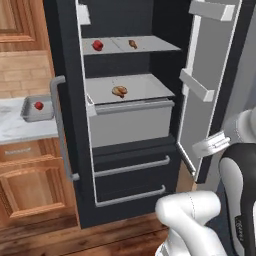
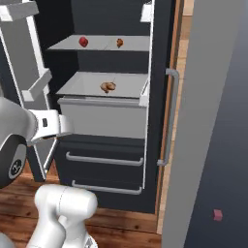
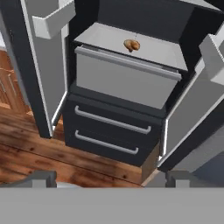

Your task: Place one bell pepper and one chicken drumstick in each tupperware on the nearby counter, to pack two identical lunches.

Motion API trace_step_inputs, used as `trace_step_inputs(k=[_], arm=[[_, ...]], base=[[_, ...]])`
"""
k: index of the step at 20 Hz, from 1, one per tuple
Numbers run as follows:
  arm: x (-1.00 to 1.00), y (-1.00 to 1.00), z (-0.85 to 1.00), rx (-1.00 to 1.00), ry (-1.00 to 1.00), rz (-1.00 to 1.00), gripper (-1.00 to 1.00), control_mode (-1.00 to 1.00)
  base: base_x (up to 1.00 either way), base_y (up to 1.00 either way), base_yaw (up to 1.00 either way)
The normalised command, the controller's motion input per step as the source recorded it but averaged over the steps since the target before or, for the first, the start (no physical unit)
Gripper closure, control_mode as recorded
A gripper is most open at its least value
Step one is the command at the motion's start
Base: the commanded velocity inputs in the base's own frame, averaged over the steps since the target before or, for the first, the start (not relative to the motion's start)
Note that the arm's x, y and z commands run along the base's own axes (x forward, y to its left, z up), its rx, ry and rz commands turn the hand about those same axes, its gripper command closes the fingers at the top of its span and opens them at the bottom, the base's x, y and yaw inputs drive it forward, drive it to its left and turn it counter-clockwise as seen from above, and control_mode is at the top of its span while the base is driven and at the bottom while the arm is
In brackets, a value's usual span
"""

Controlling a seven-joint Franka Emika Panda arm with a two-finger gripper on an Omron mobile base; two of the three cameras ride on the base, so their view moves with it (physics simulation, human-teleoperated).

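Fingers (image 3: pixel 109 178) apart (empty); drumstick (image 3: pixel 131 44) on fridge shelf (image 3: pixel 162 52); no legible writing.

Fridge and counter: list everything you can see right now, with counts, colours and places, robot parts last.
Fridge: one, dark, doors open.
Bell peppers: two, red; one on the upper shelf, one in the tupperware.
Chicken drumsticks: two, golden-brown; one on the upper shelf, one on the lower shelf.
Tupperware: one, grey, on the counter, left of the fridge.
Counter: white marble over wooden cabinets.
Gripper: open, empty, facing the fridge.
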Motion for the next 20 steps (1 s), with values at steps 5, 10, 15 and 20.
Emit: trace_step_inputs(k=[5,10,15,20], arm=[[0.00,0.00,0.00,0.00,0.00,0.00,-1.00,1.00],[0.00,0.00,0.00,0.00,0.00,0.00,-1.00,1.00],[0.00,0.00,0.00,0.00,0.00,0.00,-1.00,1.00],[0.00,0.00,0.00,0.00,0.00,0.00,-1.00,1.00]], base=[[0.60,-0.03,0.00],[0.93,0.33,0.00],[0.83,0.00,-0.01],[0.55,0.00,0.00]])
